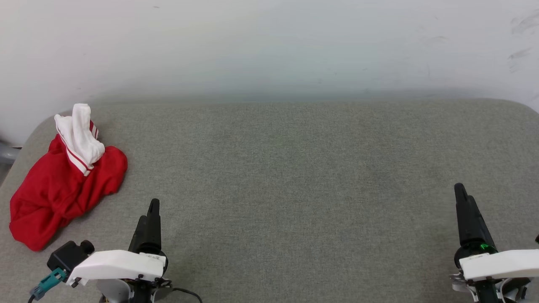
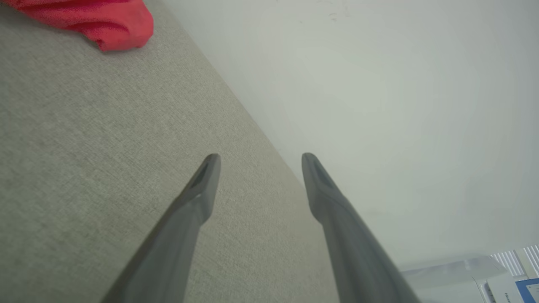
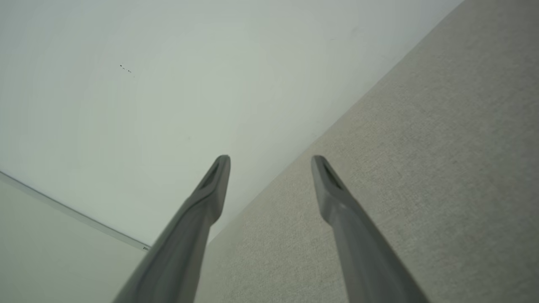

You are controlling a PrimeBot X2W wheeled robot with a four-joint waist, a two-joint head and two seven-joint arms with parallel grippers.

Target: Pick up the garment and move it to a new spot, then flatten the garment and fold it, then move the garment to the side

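Note:
The garment (image 1: pixel 63 185) lies crumpled at the far left of the grey table (image 1: pixel 294 176), red cloth with a white striped sleeve sticking up at its back. A red corner of the garment (image 2: pixel 105 25) also shows at the top left of the left wrist view. My left gripper (image 1: pixel 152 210) hovers near the front edge, a short way right of the garment and apart from it; its fingers (image 2: pixel 202 185) stand open with nothing between them. My right gripper (image 1: pixel 461 193) is at the front right, far from the garment, its fingers (image 3: pixel 328 185) open and empty.
A pale wall (image 1: pixel 269 46) rises directly behind the table's back edge. The table's left corners are rounded, and a grey pipe end (image 1: pixel 6 153) pokes in beyond the left edge. A white box-like object (image 2: pixel 497 282) shows low right in the left wrist view.

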